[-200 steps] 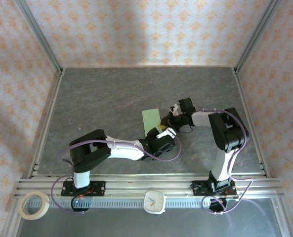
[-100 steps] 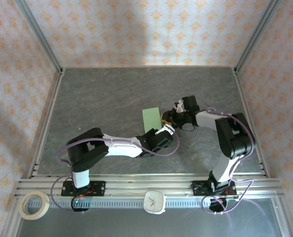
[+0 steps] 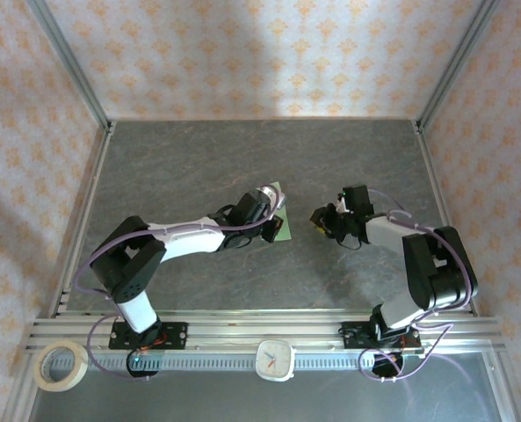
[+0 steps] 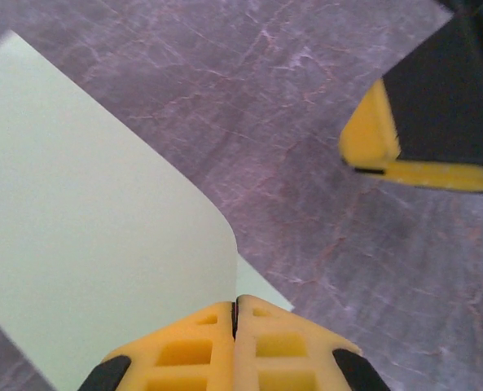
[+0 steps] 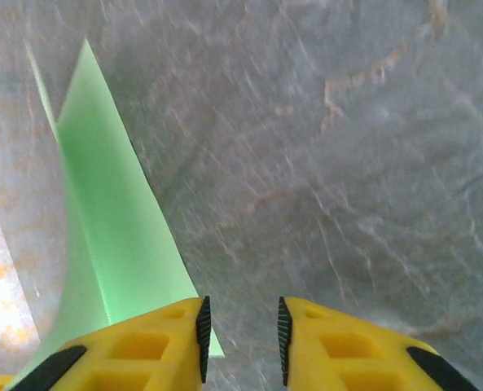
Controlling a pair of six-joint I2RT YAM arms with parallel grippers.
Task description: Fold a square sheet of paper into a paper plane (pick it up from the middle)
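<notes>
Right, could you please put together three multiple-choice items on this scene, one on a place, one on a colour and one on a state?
1. Where is the sheet of paper?
A) at the left tool, near the middle of the table
B) against the back wall
C) on the front rail

2. What colour is the sheet?
A) white
B) pale green
C) orange

3. How do the left tool's jaws stand?
A) wide open
B) shut on the sheet
C) half open around nothing

Answers:
1 A, the overhead view shows the sheet at the left tool, mid-table.
2 B, both wrist views show it green.
3 B, the left wrist view shows the jaws together with the sheet's edge pinched.
</notes>
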